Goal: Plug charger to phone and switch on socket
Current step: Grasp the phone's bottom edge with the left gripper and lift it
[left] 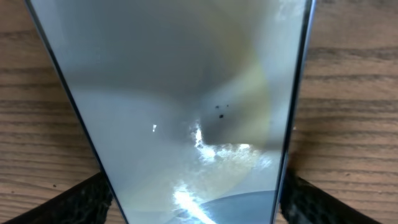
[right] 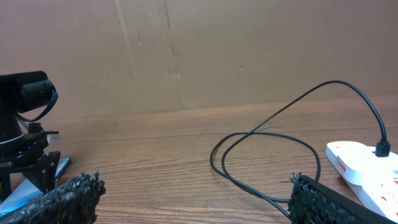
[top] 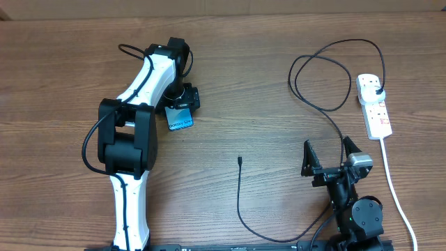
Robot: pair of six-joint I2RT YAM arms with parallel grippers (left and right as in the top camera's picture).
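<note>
The phone (top: 180, 120) with its light blue screen lies at the table's left middle, under my left gripper (top: 182, 104). In the left wrist view the phone (left: 186, 93) fills the frame, and my left gripper (left: 196, 202) has a finger against each long edge, shut on it. The charger's black cable (top: 239, 202) has its free connector tip (top: 239, 160) on the wood at centre. It loops round to the black plug (top: 377, 88) seated in the socket (top: 374, 106). My right gripper (top: 329, 157) is open and empty, and the cable (right: 267, 134) runs past its right finger.
The socket's thick white cord (top: 394, 188) runs down the right side to the front edge. In the right wrist view the socket (right: 357, 163) is at the right, the left arm (right: 25, 124) at the far left, and a brown cardboard wall (right: 199, 50) stands behind the table.
</note>
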